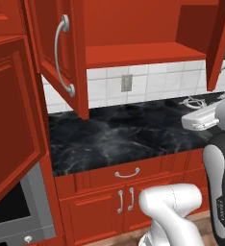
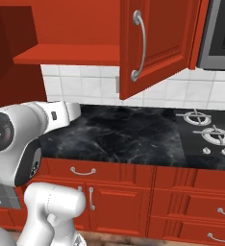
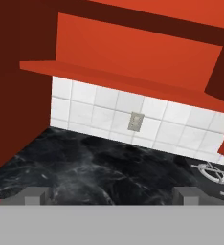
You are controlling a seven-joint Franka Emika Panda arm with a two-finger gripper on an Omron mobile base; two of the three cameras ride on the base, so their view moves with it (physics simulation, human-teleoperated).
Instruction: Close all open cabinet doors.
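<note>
An upper cabinet stands open over the counter, with both red cabinet doors swung out. Its left door (image 1: 61,53) shows its curved silver handle, and the right door (image 1: 220,41) (image 2: 153,43) hangs out at the other side. A third red door (image 1: 13,115) stands open at the far left, above the oven. My gripper (image 1: 187,120) (image 2: 76,110) (image 3: 111,196) hovers in front of the counter below the open cabinet. Its fingertips (image 3: 35,196) stand wide apart and hold nothing. It touches no door.
A black marble counter (image 1: 124,134) runs below, with a tiled backsplash and an outlet (image 1: 127,82). Stove burners (image 2: 206,129) lie to the right and a microwave (image 2: 222,33) hangs above them. An oven (image 1: 18,211) sits low at the left. The lower doors and drawers (image 1: 126,173) are shut.
</note>
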